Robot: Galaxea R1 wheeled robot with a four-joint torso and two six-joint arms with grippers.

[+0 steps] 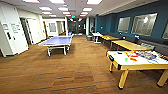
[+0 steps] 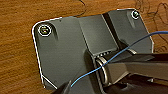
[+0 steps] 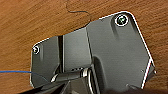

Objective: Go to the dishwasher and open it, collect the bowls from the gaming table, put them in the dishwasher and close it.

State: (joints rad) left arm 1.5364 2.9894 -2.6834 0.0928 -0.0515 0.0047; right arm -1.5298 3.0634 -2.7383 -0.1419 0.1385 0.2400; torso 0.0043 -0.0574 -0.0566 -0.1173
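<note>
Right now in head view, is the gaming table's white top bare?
No. The gaming table at right has colourful items scattered across its white top, too blurred to identify.

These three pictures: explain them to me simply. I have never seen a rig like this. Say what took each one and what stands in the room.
A wheeled robot with two arms took all three. The wide picture comes from a camera high on it, looking down a wood-floored hall: the gaming table, yellow-sided with a white top and small colourful items on it, stands at the right; a blue ping-pong table stands further off. The other two come from wrist cameras: each shows the robot's own dark plate above the brown wood floor. Nothing is seen held.
</note>
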